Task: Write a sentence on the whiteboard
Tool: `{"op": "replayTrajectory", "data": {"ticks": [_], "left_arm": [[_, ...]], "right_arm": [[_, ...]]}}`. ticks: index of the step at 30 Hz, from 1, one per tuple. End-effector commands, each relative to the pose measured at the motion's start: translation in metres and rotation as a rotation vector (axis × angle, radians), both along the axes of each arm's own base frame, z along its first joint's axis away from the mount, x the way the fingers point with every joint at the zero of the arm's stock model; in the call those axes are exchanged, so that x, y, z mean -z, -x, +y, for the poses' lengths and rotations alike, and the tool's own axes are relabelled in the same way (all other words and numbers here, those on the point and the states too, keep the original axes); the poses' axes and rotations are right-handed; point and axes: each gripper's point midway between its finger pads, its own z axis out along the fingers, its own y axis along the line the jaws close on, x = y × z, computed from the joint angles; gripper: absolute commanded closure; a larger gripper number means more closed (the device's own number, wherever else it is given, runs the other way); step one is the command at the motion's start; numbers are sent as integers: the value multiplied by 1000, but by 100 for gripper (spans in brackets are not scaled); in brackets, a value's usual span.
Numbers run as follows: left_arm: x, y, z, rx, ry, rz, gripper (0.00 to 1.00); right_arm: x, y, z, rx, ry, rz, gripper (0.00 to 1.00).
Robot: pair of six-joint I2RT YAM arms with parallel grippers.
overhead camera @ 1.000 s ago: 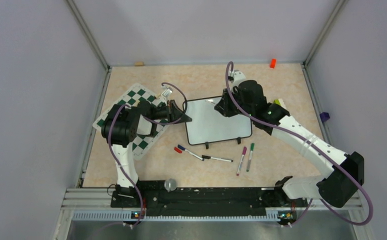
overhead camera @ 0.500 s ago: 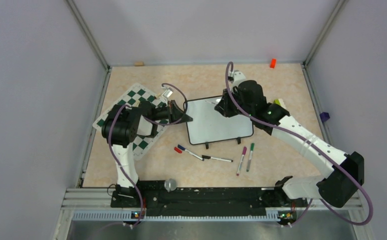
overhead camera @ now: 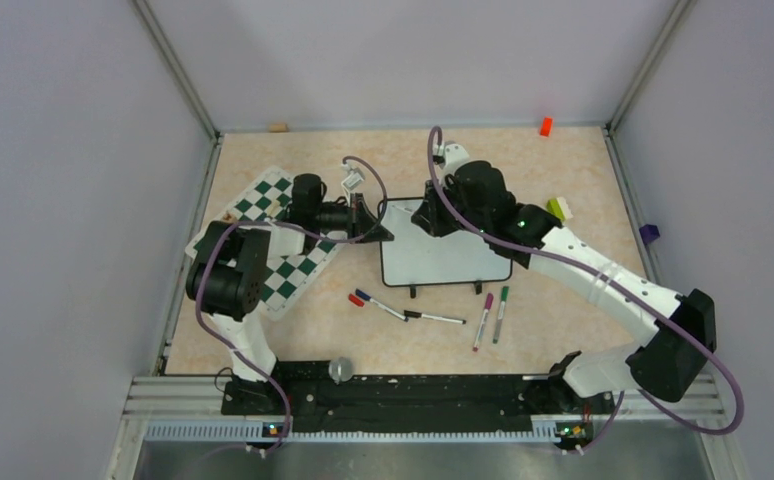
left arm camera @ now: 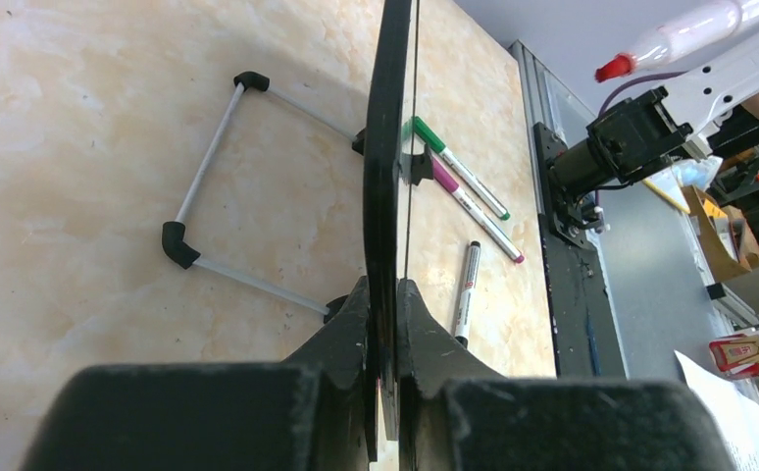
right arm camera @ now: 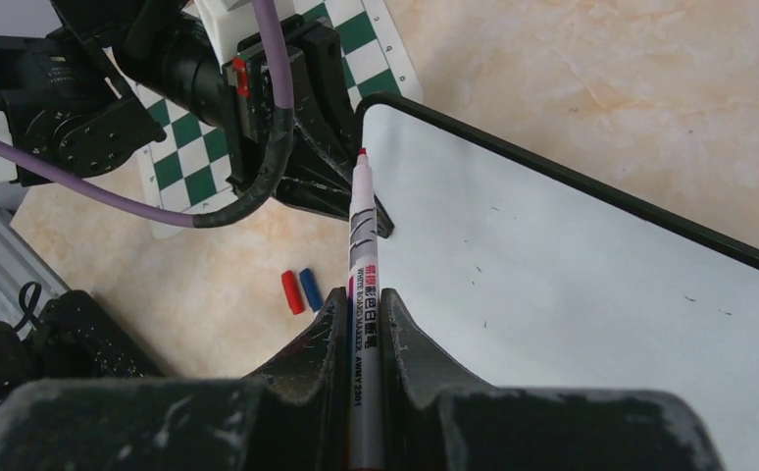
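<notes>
Right jaws are closed on the marker (right arm camera: 363,285), its length running straight out from them, red tip at the whiteboard (right arm camera: 591,294) corner beside our left jaws, which pinch that board's left edge mid-table (overhead camera: 563,160). We see no lettering yet.

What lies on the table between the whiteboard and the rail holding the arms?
In the top view, pens lie there: a green marker, a purple marker, a black-ended marker and a blue-capped white marker, beside a loose red cap.
</notes>
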Motion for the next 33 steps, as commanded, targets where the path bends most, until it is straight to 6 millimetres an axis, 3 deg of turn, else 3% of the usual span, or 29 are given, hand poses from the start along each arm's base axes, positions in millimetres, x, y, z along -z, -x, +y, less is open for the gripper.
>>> {"op": "replayTrajectory", "data": {"ticks": [1, 10, 21, 33], "left_arm": [[30, 12, 1, 30, -63, 11, 100], [18, 14, -3, 24, -1, 27, 100], [10, 15, -6, 26, 74, 75, 100], [-4, 21, -5, 73, 182, 108, 100]], "right_arm": [[-26, -5, 3, 21, -7, -71, 100], [-15, -8, -11, 93, 47, -56, 100], [-11, -6, 10, 117, 126, -87, 100], [-6, -13, 8, 180, 199, -100, 100]]}}
